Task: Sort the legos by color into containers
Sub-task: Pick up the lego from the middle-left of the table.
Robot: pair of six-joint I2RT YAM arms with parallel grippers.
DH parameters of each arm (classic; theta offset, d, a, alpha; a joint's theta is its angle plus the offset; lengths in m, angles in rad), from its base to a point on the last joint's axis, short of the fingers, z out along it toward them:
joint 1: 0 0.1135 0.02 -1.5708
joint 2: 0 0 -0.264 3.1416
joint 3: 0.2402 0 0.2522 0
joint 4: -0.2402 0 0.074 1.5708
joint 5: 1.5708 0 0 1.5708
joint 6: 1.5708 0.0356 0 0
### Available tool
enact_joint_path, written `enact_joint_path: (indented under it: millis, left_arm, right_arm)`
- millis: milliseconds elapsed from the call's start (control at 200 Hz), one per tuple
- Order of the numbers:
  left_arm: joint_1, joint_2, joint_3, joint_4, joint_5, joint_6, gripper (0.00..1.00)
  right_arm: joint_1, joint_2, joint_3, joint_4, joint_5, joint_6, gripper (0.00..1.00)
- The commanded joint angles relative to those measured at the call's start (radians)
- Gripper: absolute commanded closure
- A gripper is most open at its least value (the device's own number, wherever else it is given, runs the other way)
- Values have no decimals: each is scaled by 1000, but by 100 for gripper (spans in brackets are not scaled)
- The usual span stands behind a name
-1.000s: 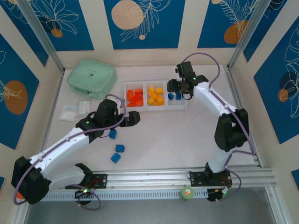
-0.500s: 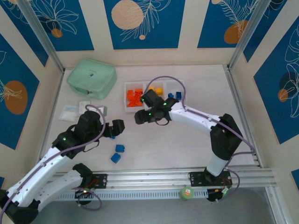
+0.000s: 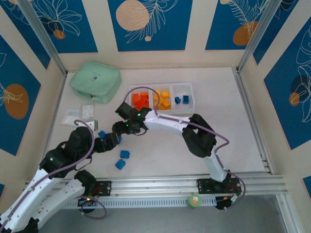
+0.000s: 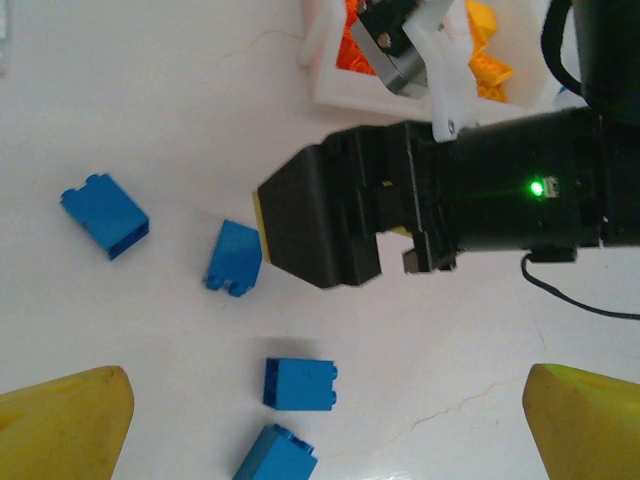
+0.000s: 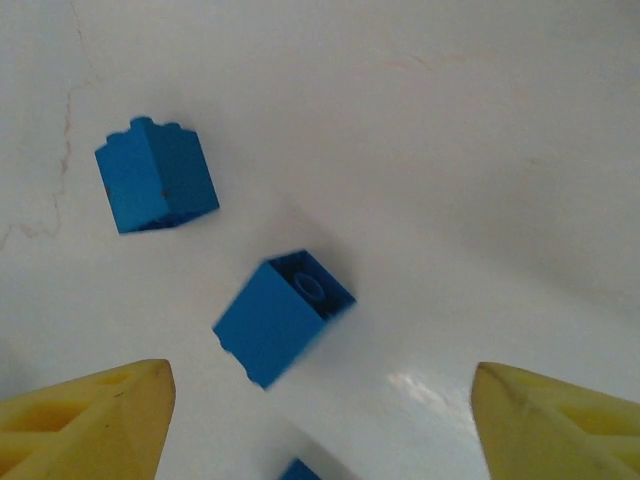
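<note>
Three joined white containers (image 3: 187, 112) stand at the back: red-orange legos (image 3: 140, 101) in the left bin, yellow-orange legos (image 3: 163, 99) in the middle, blue legos (image 3: 182, 99) in the right. Loose blue legos lie on the table (image 3: 125, 154) (image 3: 120, 164) (image 3: 102, 135). My right gripper (image 3: 119, 130) hangs open just above them; one blue brick (image 5: 283, 314) lies ahead of its yellow fingertips (image 5: 85, 425), another brick (image 5: 157, 176) farther off. My left gripper (image 3: 109, 141) is open close by, with blue bricks (image 4: 300, 384) (image 4: 235, 257) (image 4: 105, 213) under it and the right gripper's black body (image 4: 330, 220) in front.
A mint green zip case (image 3: 95, 81) sits at the back left, and small clear bags (image 3: 77, 115) lie in front of it. A metal rail (image 3: 160, 187) runs along the near edge. Both grippers crowd the same patch of table left of centre.
My right arm swung from the bins down and left to the loose blue bricks, its jaws widening. My left arm drew back toward the near left.
</note>
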Motion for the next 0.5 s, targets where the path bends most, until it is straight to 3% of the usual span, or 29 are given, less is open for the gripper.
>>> enact_joint_path:
  millis: [0,495]
  left_arm:
    - [9,-31,0,-67,-46,-27,1]
    - [10,-50,-34,-48,-53,-42,1]
  right_arm:
    - [12,70,86,-61,43,31,20]
    - [78,269,317,-207,159,-27,18]
